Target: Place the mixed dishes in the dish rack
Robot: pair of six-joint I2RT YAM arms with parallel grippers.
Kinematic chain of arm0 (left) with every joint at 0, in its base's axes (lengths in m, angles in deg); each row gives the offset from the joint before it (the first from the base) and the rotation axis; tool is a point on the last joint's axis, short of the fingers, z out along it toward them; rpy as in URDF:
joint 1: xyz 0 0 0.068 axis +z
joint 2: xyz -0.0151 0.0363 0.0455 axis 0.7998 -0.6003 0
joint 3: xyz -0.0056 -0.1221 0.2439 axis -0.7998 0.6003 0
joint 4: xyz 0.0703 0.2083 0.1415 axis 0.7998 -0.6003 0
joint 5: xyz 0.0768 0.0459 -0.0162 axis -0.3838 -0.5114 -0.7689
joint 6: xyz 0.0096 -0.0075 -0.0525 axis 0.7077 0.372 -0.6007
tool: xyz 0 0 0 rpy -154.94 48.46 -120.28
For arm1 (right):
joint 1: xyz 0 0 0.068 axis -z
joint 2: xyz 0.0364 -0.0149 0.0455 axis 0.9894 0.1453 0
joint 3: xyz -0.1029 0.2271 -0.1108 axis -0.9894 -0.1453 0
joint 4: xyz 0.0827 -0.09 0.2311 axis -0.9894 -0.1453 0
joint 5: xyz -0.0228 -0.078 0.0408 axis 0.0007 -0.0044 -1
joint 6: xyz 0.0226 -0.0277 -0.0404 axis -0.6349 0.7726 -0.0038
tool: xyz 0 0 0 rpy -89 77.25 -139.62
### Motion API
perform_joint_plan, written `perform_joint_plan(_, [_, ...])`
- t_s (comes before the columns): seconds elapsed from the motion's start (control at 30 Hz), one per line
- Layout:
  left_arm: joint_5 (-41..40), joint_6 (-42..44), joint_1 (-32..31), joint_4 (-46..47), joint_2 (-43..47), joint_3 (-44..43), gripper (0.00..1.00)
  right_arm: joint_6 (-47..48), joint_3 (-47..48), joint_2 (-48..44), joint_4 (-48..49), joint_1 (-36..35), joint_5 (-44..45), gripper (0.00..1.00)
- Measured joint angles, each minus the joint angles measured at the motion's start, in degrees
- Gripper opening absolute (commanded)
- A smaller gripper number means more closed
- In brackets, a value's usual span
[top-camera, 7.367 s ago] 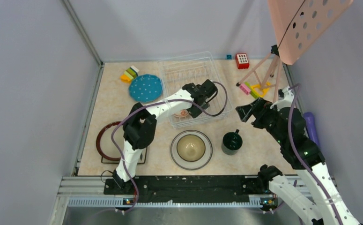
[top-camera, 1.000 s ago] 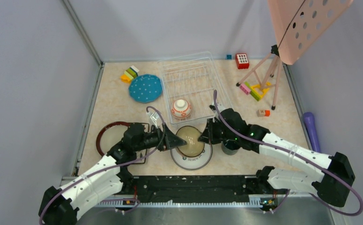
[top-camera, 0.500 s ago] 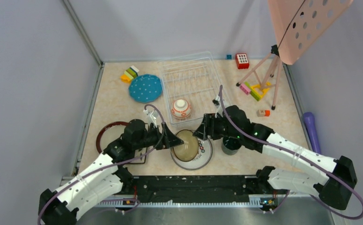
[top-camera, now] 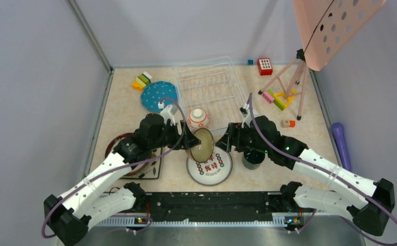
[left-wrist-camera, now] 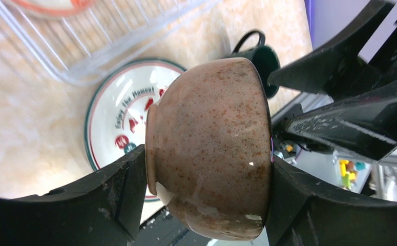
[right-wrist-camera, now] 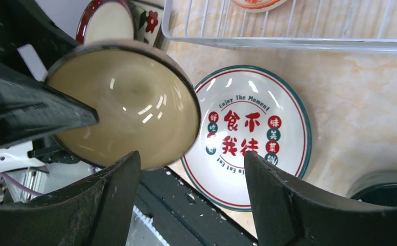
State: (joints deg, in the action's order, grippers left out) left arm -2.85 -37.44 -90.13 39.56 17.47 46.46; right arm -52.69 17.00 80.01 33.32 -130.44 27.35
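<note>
Logging contents from my remote station, biggest first.

1. Dish rack point(top-camera: 214, 84): white wire basket at the back of the table. Holds one item, the orange-white bowl point(top-camera: 198, 118), upturned in the near left corner. I see nothing else in it.
2. Grey-rimmed round plate with red characters point(top-camera: 210, 166): flat on the table just in front of the rack, nothing on it.
3. Blue white-dotted round plate point(top-camera: 154, 94): on the table left of the rack, partly behind the left arm.
4. Square leaf-patterned plate point(right-wrist-camera: 149, 20): left of the grey-rimmed plate, with a dark red-rimmed round dish point(right-wrist-camera: 106, 20) on it.
5. Brown bowl point(left-wrist-camera: 211, 143): off the table, tipped on its side above the grey-rimmed plate's far edge, empty. The left gripper point(left-wrist-camera: 206, 169) clamps it, one finger at the foot, one at the rim.
6. Dark green mug point(top-camera: 252, 159): upright, just right of the grey-rimmed plate.
7. Right gripper point(right-wrist-camera: 191, 164): fingers spread wide, facing the bowl's mouth, holding nothing.
</note>
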Motion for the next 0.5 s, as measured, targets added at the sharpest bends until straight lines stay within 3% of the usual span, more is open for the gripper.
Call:
perform_joint_plan(0.27, [-7.19,10.23,0.07,-4.31,-7.82,-18.56,0.0,0.0,0.5,-8.04,-4.63,0.92,7.63,0.69])
perform_joint_plan(0.5, [-12.37,20.26,-0.11,-3.45,-16.17,-26.75,0.0,0.76,3.02,-12.5,-8.55,1.09,13.35,0.68])
